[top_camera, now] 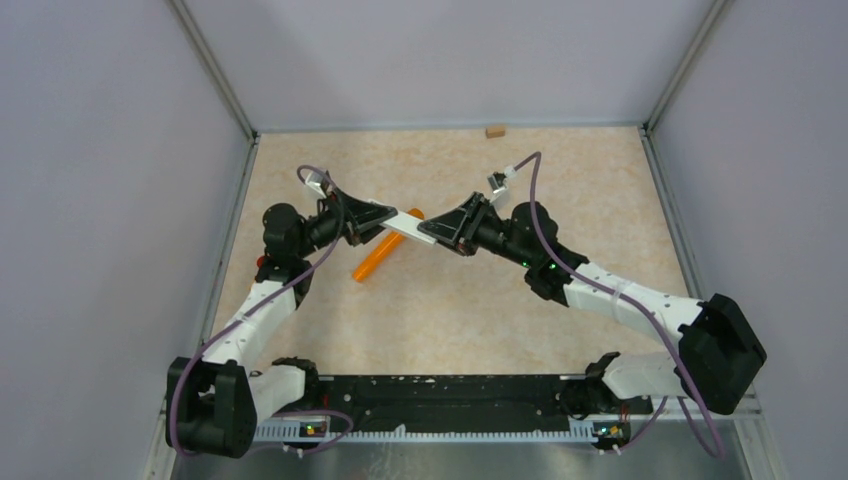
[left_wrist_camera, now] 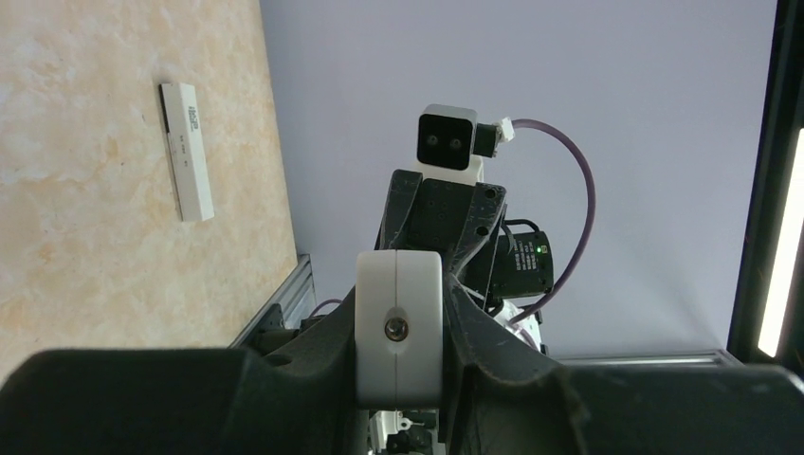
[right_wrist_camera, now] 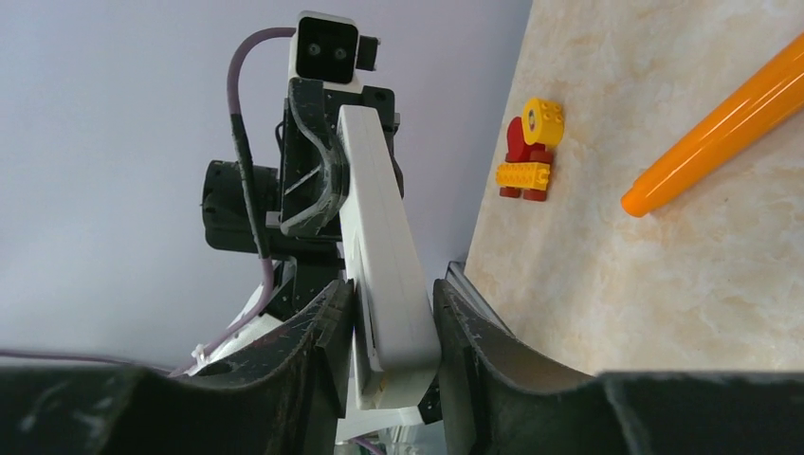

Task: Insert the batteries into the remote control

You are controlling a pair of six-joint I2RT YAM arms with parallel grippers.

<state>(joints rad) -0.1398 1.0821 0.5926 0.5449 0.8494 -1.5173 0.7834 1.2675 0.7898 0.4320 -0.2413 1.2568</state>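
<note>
Top view, remote control (top_camera: 408, 228): white slab held above the bench (top_camera: 450, 320), long axis left to right at frame centre, bridging both hands.
Top view, left hand (top_camera: 383, 220): clamped on the remote's left end.
Top view, right hand (top_camera: 432, 231): clamped on its right end.
Top view, orange tube (top_camera: 378, 260): on the bench beneath the remote, slanting.
Top view, tan block (top_camera: 494, 130): at the far wall, well apart.
Left wrist view, remote (left_wrist_camera: 398, 327): end-on, pinched at lower centre; white strip (left_wrist_camera: 186, 152) lies flat at upper left.
Right wrist view, remote (right_wrist_camera: 389, 275): gripped at lower centre; toy bricks (right_wrist_camera: 529, 152) and tube at upper right.
Batteries: not visible in any view, so their direction from either hand cannot be told.
Battery compartment: not visible.
Judgement: neither hand is free, so one must release first.
</note>
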